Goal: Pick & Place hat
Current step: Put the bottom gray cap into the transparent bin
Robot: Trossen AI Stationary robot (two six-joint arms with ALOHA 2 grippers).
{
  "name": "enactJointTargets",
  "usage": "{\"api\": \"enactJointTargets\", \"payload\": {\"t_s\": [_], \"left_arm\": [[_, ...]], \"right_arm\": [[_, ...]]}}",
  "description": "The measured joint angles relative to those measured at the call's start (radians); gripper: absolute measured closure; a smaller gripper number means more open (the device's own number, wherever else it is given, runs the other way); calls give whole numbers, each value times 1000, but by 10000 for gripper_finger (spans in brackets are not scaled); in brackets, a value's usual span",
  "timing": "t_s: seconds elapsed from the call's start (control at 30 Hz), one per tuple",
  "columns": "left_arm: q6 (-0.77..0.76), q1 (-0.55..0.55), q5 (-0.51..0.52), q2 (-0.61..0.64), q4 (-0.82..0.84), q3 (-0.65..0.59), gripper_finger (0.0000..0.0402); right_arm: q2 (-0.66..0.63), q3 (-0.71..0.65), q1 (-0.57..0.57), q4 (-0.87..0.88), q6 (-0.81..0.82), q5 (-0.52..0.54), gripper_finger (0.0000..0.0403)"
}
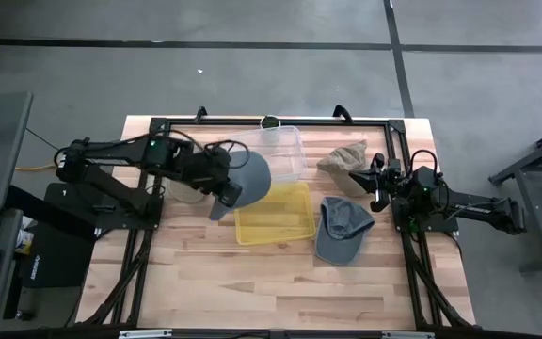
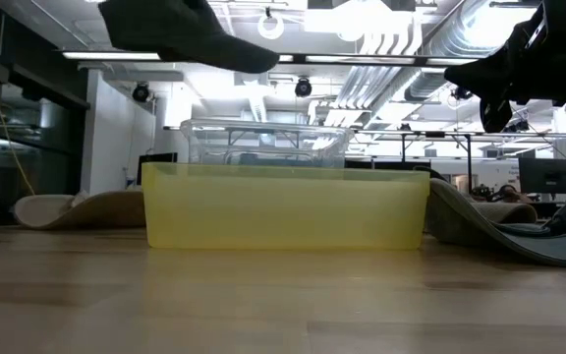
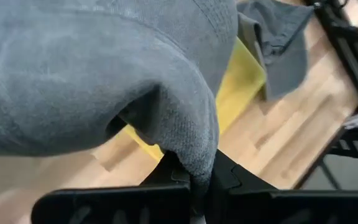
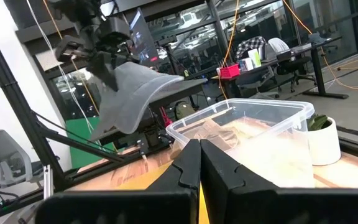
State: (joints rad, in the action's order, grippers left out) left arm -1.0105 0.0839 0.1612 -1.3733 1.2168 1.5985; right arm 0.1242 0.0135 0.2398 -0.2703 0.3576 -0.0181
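Observation:
A dark grey hat [image 1: 248, 179] hangs lifted in my left gripper [image 1: 224, 194], above the left end of the yellow bin [image 1: 273, 214]. In the low view the hat [image 2: 180, 34] sits high above the bin [image 2: 283, 206]. It fills the left wrist view [image 3: 104, 74]. My right gripper [image 1: 376, 185] waits shut at the table's right side, touching nothing; its closed fingers [image 4: 199, 163] point toward the bins. A second grey cap [image 1: 343, 229] lies flat on the table right of the yellow bin. My left gripper pinches a bunched fold at the hat's edge [image 3: 199, 163] between its two fingers. The hat is lifted clear of the table. In the right wrist view it hangs below the fingers [image 4: 132, 93] with its cloth drooping.
A clear plastic bin [image 1: 281, 153] stands behind the yellow one, toward the far edge. A tan hat [image 1: 343, 155] lies near the far right corner. A white cup with a green plant [image 4: 323, 138] stands beside the clear bin. Black frame rails [image 1: 398, 141] border the table.

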Motion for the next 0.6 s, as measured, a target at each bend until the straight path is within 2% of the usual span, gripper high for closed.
{"api": "enactJointTargets", "payload": {"t_s": [0.33, 0.6], "left_arm": [[241, -122, 0, 0, 28, 13, 401], [377, -239, -143, -50, 5, 12, 401]], "right_arm": [[0, 0, 0, 0, 0, 0, 402], [0, 0, 0, 0, 0, 0, 402]]}}
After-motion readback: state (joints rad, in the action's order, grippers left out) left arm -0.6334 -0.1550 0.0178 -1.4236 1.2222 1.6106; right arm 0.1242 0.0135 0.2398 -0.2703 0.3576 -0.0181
